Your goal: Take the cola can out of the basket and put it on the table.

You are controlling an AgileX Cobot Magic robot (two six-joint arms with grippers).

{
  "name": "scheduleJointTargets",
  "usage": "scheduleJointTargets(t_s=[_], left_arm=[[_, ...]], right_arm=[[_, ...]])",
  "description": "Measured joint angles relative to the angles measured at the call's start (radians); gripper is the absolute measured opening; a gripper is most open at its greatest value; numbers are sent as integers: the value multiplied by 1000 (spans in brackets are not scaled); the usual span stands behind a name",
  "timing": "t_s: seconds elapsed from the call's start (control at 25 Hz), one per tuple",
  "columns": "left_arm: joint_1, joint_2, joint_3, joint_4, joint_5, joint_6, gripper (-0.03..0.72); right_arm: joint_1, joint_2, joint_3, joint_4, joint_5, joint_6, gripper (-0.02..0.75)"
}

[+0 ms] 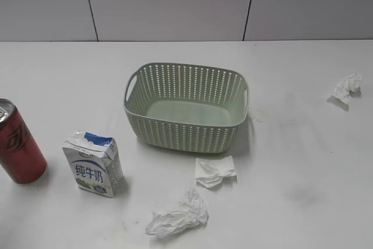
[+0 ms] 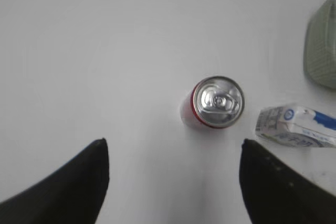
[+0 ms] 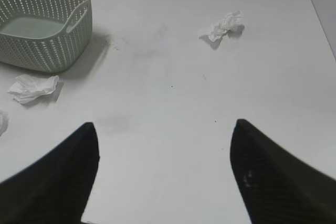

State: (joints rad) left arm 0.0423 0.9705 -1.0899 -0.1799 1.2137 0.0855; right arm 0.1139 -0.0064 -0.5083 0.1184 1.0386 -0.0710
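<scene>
Three views show you the same white table point(image 1: 303, 161), so take them in turn.

In the exterior view, your can point(image 1: 18, 143) stands upright on the table at the left edge, near the front, well apart from the basket point(image 1: 186, 108). The basket sits around the middle of the worktop with nothing visible inside it. A milk carton point(image 1: 93, 163) stands just right of the can, apart from it. Two crumpled tissues lie in front of the basket: one point(image 1: 215, 171) close to its front right corner, another point(image 1: 178, 216) nearer the front edge. A third tissue point(image 1: 347, 87) lies toward the right edge. Neither arm shows in this view.

In the left wrist view, you look straight down on the can point(image 2: 216, 102), silver top and pull tab facing up, red side showing beneath. The left gripper point(image 2: 174, 174) hangs above the table with its two dark fingers point(image 2: 68, 187) spread wide and nothing between them; the can lies beyond the fingertips, untouched. The carton point(image 2: 294, 127) is at the right, and a bit of the basket point(image 2: 321, 51) cuts in at the right edge.

In the right wrist view, your right gripper point(image 3: 164, 166) is also spread wide over bare table, holding nothing. The basket point(image 3: 47, 30) is at the upper left, one tissue point(image 3: 34, 87) beside it, another point(image 3: 224, 25) well off toward the far right corner.
</scene>
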Motion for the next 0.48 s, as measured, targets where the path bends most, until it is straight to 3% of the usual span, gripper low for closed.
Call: scheduleJointTargets(t_s=[0.48], left_arm=[[0,-532,523,32,-163,1,589]], right_arm=[[0,0,0,0,0,0,589]])
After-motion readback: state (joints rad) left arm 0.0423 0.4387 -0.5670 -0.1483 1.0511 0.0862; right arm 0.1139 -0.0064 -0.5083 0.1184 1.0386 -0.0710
